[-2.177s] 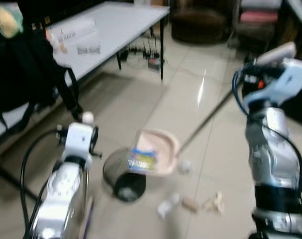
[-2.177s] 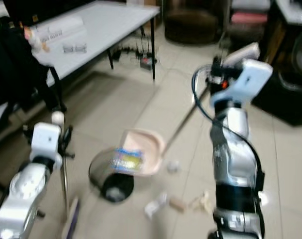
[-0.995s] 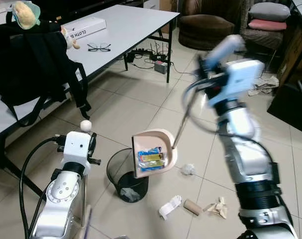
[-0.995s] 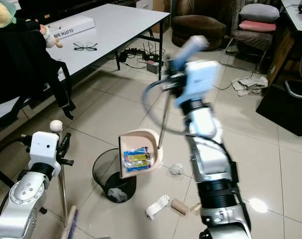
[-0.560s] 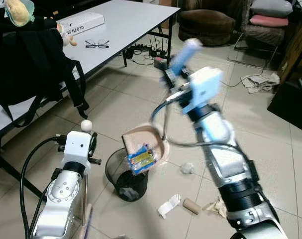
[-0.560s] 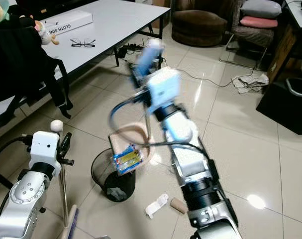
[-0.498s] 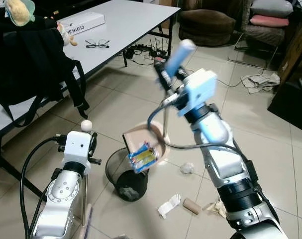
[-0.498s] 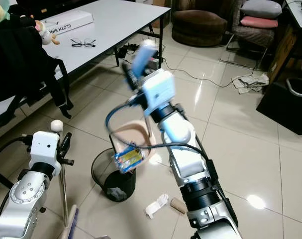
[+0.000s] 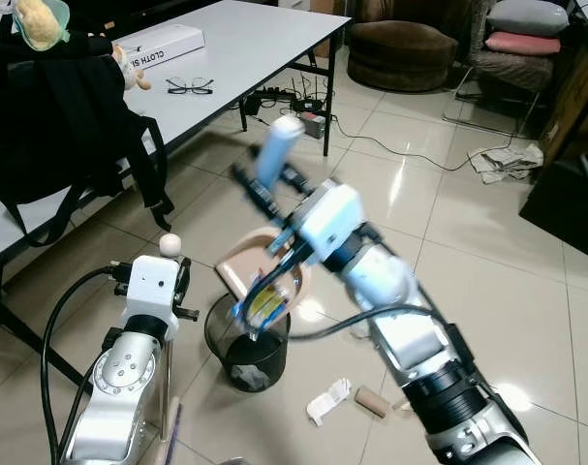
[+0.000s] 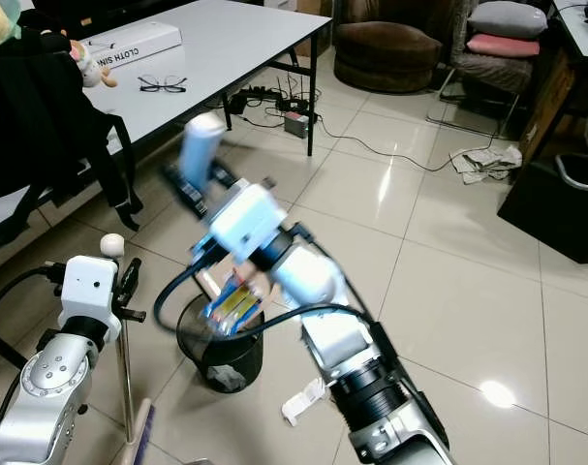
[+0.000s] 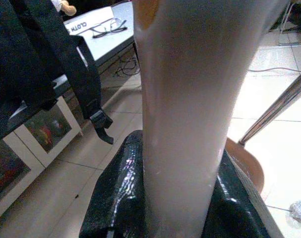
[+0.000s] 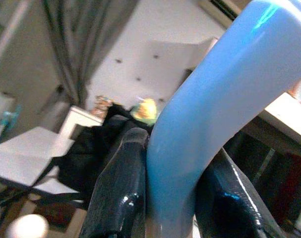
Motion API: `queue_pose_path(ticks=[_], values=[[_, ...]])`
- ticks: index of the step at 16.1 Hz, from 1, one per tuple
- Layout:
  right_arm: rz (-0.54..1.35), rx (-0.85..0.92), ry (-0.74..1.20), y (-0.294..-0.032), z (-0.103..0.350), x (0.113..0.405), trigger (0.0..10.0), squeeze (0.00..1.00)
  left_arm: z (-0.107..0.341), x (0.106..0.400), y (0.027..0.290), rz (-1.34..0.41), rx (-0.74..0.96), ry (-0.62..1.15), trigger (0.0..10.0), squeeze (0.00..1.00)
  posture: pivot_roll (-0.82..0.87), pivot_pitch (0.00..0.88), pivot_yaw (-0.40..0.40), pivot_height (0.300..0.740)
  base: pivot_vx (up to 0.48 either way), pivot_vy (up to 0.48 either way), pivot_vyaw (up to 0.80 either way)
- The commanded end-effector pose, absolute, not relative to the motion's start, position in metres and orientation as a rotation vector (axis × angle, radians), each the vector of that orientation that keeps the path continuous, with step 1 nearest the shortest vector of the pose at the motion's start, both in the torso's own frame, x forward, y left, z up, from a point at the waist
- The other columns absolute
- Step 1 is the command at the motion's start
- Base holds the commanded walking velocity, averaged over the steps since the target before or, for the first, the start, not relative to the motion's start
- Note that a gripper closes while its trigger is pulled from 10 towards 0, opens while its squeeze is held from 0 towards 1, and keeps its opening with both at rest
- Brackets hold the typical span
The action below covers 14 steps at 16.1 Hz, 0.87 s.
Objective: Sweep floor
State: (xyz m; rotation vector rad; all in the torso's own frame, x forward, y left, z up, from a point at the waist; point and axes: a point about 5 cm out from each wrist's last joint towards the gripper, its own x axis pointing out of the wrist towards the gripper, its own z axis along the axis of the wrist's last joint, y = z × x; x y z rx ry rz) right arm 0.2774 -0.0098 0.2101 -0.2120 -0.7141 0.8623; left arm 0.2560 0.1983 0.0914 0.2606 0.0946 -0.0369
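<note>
Floor: pale glossy tiles (image 9: 468, 242), with a white surface (image 9: 235, 39) along the robot's left side.
Backpack: a black bag (image 9: 51, 116) rests on that surface, near a white box (image 9: 163, 44) and a pair of glasses (image 9: 189, 87).
Bin: a black mesh waste bin (image 9: 243, 349) stands on the floor just ahead of the robot.
Dustpan: a pink dustpan (image 9: 260, 271) is tipped over the bin's mouth, and a colourful wrapper (image 9: 264, 305) slides from it toward the bin.
Right pincer: its black fingers (image 12: 125, 198) are clamped on the dustpan's blue handle (image 12: 210, 114).
Left pincer: its fingers (image 11: 120, 198) are clamped on a pale broom handle (image 11: 185, 124), held upright.
Litter: crumpled white paper (image 9: 329, 401) and a cardboard tube (image 9: 373, 400) lie on the floor beside the bin.
</note>
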Motion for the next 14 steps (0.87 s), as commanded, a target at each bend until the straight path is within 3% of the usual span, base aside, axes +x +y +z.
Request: queue_pose_path(ticks=[1,8,11,13,14], values=[[0.895,-0.248,-0.802,-0.005,0.218,0.271,10.0,0.0,0.095,0.258,0.197,-0.041,0.28,0.071,10.0,0.0,-0.06,0.0,0.044,0.74,0.0,0.0,0.0],[0.908,-0.325,-0.854,-0.004,0.219,0.268,10.0,0.0,0.094,0.259,0.195,-0.045,0.278,0.068,10.0,0.0,-0.07,0.0,0.043,0.74,0.0,0.0,0.0],[0.512,-0.364,-0.823,-0.048,0.24,0.299,10.0,0.0,0.085,0.257,0.182,-0.177,0.256,0.123,10.0,0.0,-0.07,0.0,0.032,0.74,0.0,0.0,0.0],[0.153,-0.382,-0.691,-0.109,0.249,0.324,10.0,0.0,0.071,0.245,0.163,-0.402,0.224,0.199,10.0,0.0,-0.08,0.0,0.038,0.74,0.0,0.0,0.0],[0.061,-0.397,-0.641,-0.133,0.248,0.326,10.0,0.0,0.07,0.243,0.159,-0.434,0.203,0.201,10.0,0.0,-0.09,0.0,0.04,0.74,0.0,0.0,0.0]])
